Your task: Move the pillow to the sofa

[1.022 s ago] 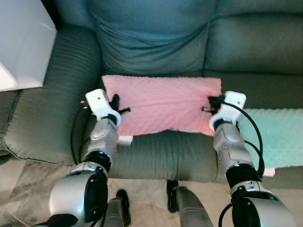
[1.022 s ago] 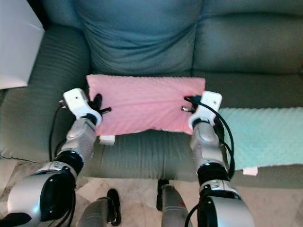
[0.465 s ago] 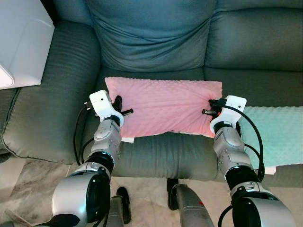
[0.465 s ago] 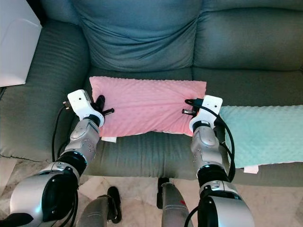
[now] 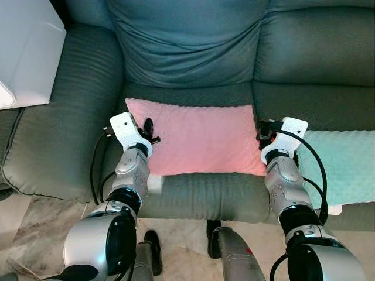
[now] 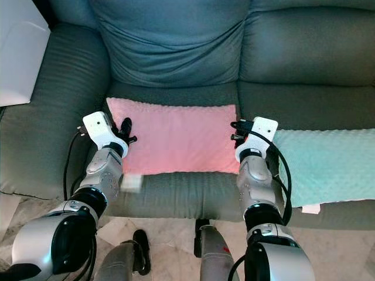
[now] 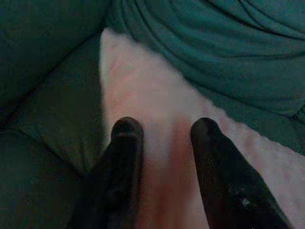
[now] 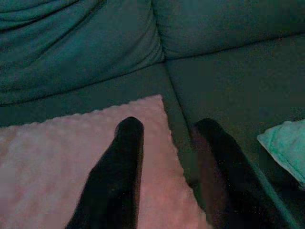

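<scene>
Pink pillow (image 5: 202, 139) lying flat on seat of green sofa (image 5: 193, 52), in front of back cushion (image 5: 187, 41). Left gripper (image 7: 162, 131) hovering at pillow's left end, jaws spread apart, gripping nothing; pink fabric showing between fingers (image 7: 125, 143). Right gripper (image 8: 167, 129) at pillow's right end, jaws released too, pillow corner sitting between them, one finger over pillow, other over seat. Mint pillow (image 5: 345, 170) resting just beyond right gripper's outer side.

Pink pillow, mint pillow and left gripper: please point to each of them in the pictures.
pink pillow (image 5: 202, 139), left eye view, middle of its top face
mint pillow (image 6: 328, 164), right eye view, middle of its top face
left gripper (image 7: 162, 131), left wrist view, midway between its fingertips
</scene>
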Available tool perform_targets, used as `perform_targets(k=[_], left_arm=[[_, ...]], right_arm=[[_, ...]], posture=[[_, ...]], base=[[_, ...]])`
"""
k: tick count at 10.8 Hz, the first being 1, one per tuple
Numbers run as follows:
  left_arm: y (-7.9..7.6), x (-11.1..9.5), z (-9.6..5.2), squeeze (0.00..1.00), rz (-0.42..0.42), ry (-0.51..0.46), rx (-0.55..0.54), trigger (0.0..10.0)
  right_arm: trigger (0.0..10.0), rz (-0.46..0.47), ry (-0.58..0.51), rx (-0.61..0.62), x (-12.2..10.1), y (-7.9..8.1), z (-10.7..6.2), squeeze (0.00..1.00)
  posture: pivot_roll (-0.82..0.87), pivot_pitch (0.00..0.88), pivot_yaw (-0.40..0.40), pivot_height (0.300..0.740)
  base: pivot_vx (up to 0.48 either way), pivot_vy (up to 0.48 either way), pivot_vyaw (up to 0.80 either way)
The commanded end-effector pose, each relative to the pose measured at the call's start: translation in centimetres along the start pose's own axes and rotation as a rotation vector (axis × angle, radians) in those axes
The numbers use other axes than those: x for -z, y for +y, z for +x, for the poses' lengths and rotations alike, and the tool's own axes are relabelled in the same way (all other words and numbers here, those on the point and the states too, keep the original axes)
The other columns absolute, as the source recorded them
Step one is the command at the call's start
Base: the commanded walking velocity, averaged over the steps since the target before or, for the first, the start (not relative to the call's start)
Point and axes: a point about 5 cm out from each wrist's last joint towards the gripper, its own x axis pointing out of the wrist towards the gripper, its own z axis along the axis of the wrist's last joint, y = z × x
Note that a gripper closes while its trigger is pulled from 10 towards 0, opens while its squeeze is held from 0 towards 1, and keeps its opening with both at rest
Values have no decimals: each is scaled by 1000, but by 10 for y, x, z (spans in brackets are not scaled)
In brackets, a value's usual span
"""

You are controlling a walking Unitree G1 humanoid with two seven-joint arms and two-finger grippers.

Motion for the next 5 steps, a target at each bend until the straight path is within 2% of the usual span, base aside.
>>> perform_targets(k=[1, 5], left_arm=[[10, 9, -4, 1000, 9, 27, -32, 10000], [12, 13, -6, 1000, 20, 36, -32, 10000]], right_arm=[[10000, 16, 21, 4, 9, 0, -5, 1000], [10000, 32, -19, -31, -1, 7, -4, 1000]], posture=[[-232, 432, 60, 740], [-224, 416, 53, 740]], base=[[0, 0, 0], [0, 0, 0]])
